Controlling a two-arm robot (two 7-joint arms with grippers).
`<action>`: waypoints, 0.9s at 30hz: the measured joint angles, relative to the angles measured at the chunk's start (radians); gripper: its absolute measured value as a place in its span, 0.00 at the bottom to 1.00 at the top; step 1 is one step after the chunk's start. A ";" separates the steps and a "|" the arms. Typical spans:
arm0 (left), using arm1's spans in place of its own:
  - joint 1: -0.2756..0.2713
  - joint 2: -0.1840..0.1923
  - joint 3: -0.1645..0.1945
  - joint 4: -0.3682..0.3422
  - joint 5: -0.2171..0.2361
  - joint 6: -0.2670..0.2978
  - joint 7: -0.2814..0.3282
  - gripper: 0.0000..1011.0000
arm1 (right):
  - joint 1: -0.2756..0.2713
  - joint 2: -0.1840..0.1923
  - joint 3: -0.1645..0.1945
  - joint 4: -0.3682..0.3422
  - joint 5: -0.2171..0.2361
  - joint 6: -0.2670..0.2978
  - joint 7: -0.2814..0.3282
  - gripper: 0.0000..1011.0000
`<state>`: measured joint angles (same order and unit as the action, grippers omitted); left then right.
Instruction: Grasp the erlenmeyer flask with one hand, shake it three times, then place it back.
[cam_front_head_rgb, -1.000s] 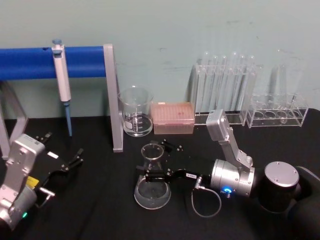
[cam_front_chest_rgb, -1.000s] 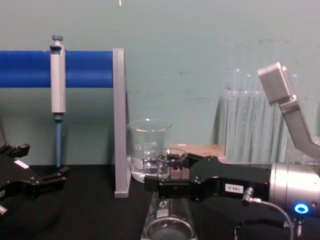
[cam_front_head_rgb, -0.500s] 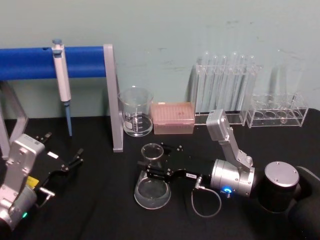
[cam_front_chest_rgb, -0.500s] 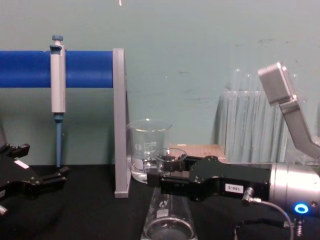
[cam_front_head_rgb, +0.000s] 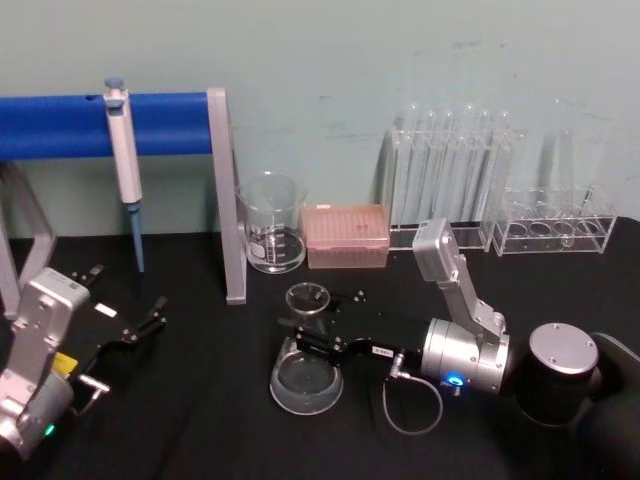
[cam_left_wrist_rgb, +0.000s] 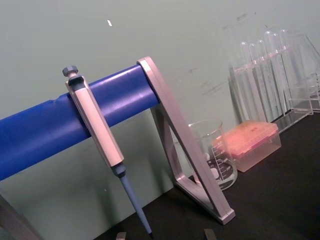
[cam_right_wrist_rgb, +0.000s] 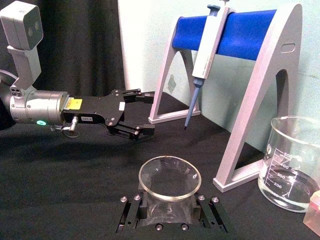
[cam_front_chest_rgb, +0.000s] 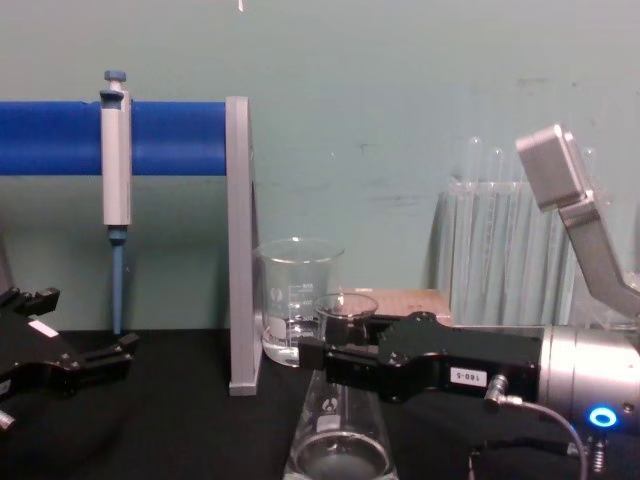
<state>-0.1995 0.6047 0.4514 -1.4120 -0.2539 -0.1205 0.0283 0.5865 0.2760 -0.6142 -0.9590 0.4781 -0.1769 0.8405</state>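
Black desk (cam_front_head_rgb: 200, 430): right black gripper (cam_front_head_rgb: 300, 340) clamps its fingers on the neck of the clear glass conical erlenmeyer flask (cam_front_head_rgb: 303, 385), still standing upright; left black gripper (cam_right_wrist_rgb: 144, 114) parked, fingers wide.

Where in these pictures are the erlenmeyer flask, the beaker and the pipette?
erlenmeyer flask (cam_front_head_rgb: 303, 382): head view, on its wide round base.
beaker (cam_front_head_rgb: 272, 230): head view, on its glass side wall.
pipette (cam_front_head_rgb: 125, 150): head view, on its grey body.
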 joint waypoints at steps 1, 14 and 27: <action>0.000 0.000 0.000 0.000 0.000 0.000 0.000 0.99 | 0.000 0.000 0.000 0.000 0.000 0.000 0.000 0.45; 0.000 0.000 0.000 0.000 0.000 0.000 0.000 0.99 | -0.003 0.004 0.002 -0.013 0.001 0.004 0.000 0.45; 0.000 0.000 0.000 0.000 0.000 0.000 0.000 0.99 | -0.031 0.023 0.032 -0.100 0.030 0.019 -0.031 0.45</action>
<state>-0.1995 0.6047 0.4514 -1.4120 -0.2539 -0.1205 0.0283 0.5553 0.2994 -0.5821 -1.0588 0.5085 -0.1584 0.8098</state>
